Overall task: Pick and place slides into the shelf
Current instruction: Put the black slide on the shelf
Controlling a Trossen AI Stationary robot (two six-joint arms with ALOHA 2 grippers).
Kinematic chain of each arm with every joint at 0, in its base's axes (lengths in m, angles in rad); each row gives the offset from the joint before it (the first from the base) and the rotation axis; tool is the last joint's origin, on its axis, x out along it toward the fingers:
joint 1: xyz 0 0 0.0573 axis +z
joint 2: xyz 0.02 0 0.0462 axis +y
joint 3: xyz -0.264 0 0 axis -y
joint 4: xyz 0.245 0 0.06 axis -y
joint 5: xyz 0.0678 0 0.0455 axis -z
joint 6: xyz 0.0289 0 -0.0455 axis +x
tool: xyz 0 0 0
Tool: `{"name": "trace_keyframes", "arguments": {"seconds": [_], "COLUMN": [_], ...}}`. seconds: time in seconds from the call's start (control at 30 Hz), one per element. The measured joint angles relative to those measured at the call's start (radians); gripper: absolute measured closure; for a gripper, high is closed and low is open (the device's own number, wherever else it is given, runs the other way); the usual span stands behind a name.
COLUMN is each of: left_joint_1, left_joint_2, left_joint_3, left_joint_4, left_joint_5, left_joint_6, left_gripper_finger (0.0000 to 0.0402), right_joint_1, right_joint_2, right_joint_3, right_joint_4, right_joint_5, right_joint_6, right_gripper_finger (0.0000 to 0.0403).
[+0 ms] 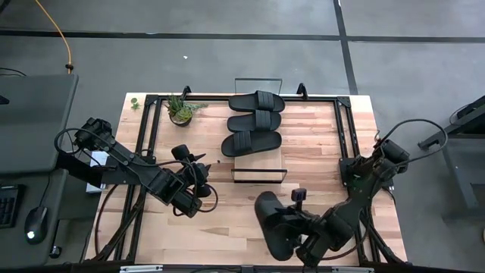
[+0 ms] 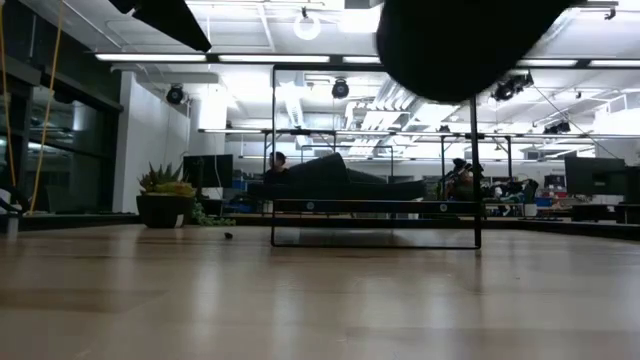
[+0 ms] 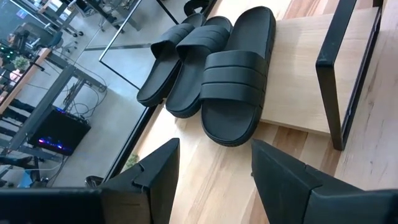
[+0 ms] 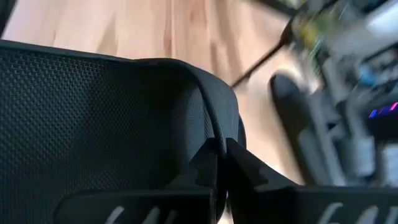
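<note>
Three black slides (image 1: 255, 121) lie side by side, soles down, across the far half of the shelf (image 1: 261, 163), a light-wood plank with black wire rails; the left wrist view shows the slides (image 3: 211, 74) too. My right gripper (image 1: 297, 233) is shut on a fourth slide (image 1: 273, 224) above the table's near right part. That slide shows as a dark shape (image 2: 470, 45) high in the low view. My left gripper (image 1: 203, 162) hangs open left of the shelf, its fingers (image 3: 155, 177) pointing at the three slides, nothing between them. My right gripper pinches an edge of the fourth slide (image 4: 208, 140) between its two fingers; which part of the slide that edge belongs to, I cannot tell. The fingers slant down from the table's right. The slide is lifted clear of the table.
A small potted plant (image 1: 180, 111) stands at the far left of the table. Black frame rails (image 1: 144, 136) run along the table's left, far and right sides. Bare wood (image 1: 227, 220) lies between the two grippers, near the front edge.
</note>
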Motion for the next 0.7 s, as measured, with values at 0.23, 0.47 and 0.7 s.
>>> {"name": "trace_keyframes", "arguments": {"seconds": [0.23, 0.47, 0.7], "left_joint_1": [-0.021, -0.121, -0.188], "left_joint_2": [0.0, -0.005, -0.037], "left_joint_3": [0.0, 0.0, 0.001], "left_joint_4": [0.049, 0.282, 0.412], "left_joint_5": [-0.017, -0.077, -0.079], "left_joint_6": [0.055, 0.305, 0.464], "left_gripper_finger": [0.0218, 0.0218, 0.0218], "right_joint_1": [-0.011, -0.057, -0.138], "right_joint_2": [-0.05, -0.075, -0.075], "right_joint_3": [0.0, -0.001, -0.001], "right_joint_4": [0.199, 0.462, 0.683], "right_joint_5": [0.132, 0.088, -0.104], "right_joint_6": [-0.258, -0.566, -0.806], "right_gripper_finger": [0.0403, 0.0403, 0.0403]}}
